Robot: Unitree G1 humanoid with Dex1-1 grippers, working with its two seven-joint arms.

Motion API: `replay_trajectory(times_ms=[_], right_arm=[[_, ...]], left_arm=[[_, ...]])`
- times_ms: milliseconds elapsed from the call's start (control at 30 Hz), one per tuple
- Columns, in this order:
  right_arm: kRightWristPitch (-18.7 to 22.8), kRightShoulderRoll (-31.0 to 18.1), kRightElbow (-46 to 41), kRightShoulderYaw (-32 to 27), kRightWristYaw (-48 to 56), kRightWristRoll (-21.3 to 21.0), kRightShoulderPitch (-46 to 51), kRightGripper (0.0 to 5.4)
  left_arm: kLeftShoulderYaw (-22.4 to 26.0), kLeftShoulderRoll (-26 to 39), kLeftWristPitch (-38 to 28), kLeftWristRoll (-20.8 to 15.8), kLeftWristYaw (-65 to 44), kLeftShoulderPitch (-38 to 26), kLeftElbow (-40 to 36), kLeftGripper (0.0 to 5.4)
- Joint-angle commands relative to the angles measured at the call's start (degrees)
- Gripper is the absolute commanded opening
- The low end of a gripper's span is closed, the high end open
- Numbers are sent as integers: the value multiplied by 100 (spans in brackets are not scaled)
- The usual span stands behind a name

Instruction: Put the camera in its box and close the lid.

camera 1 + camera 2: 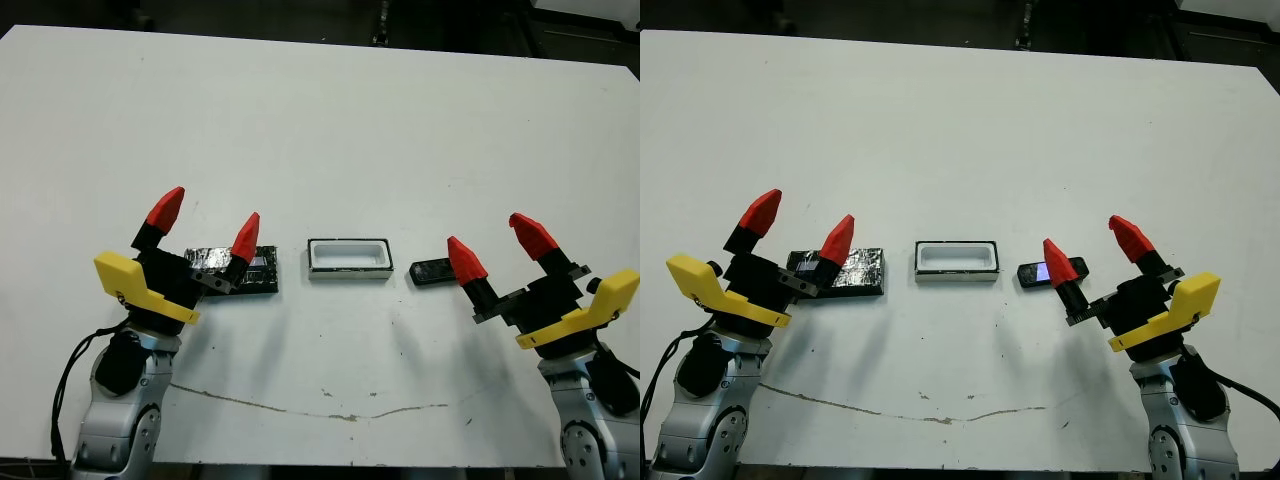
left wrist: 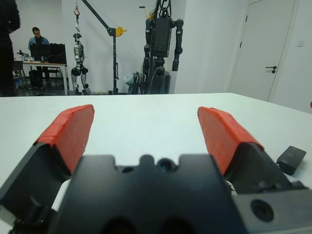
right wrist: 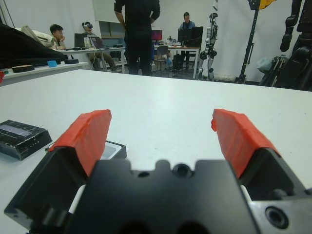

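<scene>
- Both grippers sat nearest the viewer, at the table's (image 1: pixel 330 120) near edge: the left gripper (image 1: pixel 206 223) had its red fingers spread and empty, beside the lid (image 1: pixel 855 268).
- On the other side, the right gripper (image 1: pixel 497 243) was likewise spread wide, holding nothing, one fingertip just beside the camera (image 1: pixel 430 270).
- Between lid and camera, the box (image 1: pixel 347 258) lay open, its white inside bare, apart from both.

white table (image 1: pixel 320 120), standing person (image 3: pixel 138 34), seated people at desks (image 3: pixel 57 35)
</scene>
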Motion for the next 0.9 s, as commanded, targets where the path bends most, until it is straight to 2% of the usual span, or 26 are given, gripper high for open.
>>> replay_trajectory(times_ms=[33,200,333,433,533,633,733,833,900], right_arm=[[-16,-63,40,-10,77,40,43,538],[74,-40,-68,25,-43,17,91,538],[-10,-99,36,-3,70,27,62,538],[74,-247,65,-133,132,100,-29,538],[59,-735,322,-384,528,182,-419,538],[511,-1613,585,-652,1026,354,-1025,538],[840,-2430,891,-790,1473,328,-1659,538],[675,-3038,1656,-594,2319,191,-2558,538],[616,-3272,2115,-378,2941,142,-3082,538]], left_arm=[[-25,-17,59,102,86,62,15,540],[-34,-19,139,222,238,79,-44,540],[-61,-21,180,219,246,101,-70,540],[-66,-25,174,209,234,100,-62,540],[-52,-29,243,179,261,94,-113,540],[-40,-26,239,182,254,92,-106,540],[-40,-46,207,215,272,99,-69,540],[-34,-60,228,201,291,94,-76,540],[-25,-78,246,188,309,94,-83,540]])
